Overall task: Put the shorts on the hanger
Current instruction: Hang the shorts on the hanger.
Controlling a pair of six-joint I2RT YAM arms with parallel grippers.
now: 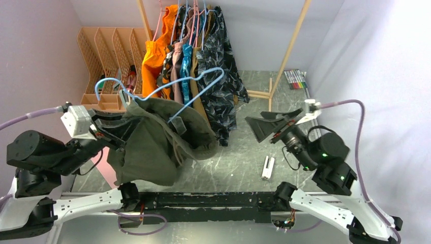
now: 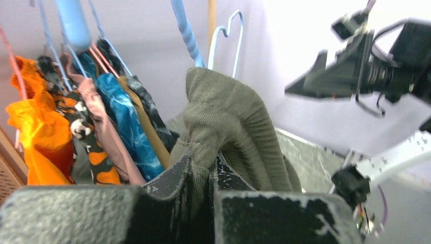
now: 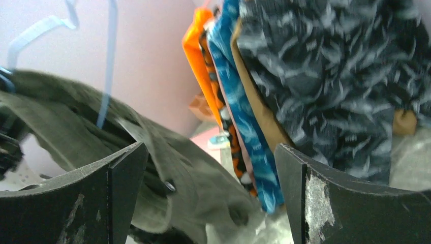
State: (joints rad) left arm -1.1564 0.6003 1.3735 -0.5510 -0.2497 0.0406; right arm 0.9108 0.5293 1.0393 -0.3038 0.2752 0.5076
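Observation:
The olive-green shorts (image 1: 160, 137) hang bunched over the light-blue hanger (image 1: 201, 81), held in the air left of centre. My left gripper (image 1: 124, 109) is shut on the ribbed waistband of the shorts (image 2: 228, 127), with the fabric pinched between its fingers (image 2: 175, 183); the hanger's blue bar (image 2: 185, 30) rises just behind. My right gripper (image 1: 264, 127) is open and empty, apart from the shorts on their right. In the right wrist view the shorts (image 3: 193, 178) and the hanger (image 3: 106, 76) lie mostly to the left.
A wooden rack (image 1: 292, 40) at the back holds several hung garments, among them an orange one (image 1: 155, 51) and a dark patterned one (image 1: 221, 76). Tan trays (image 1: 104, 51) stand at the back left. Markers (image 1: 297, 79) and a small white object (image 1: 268, 168) lie on the table.

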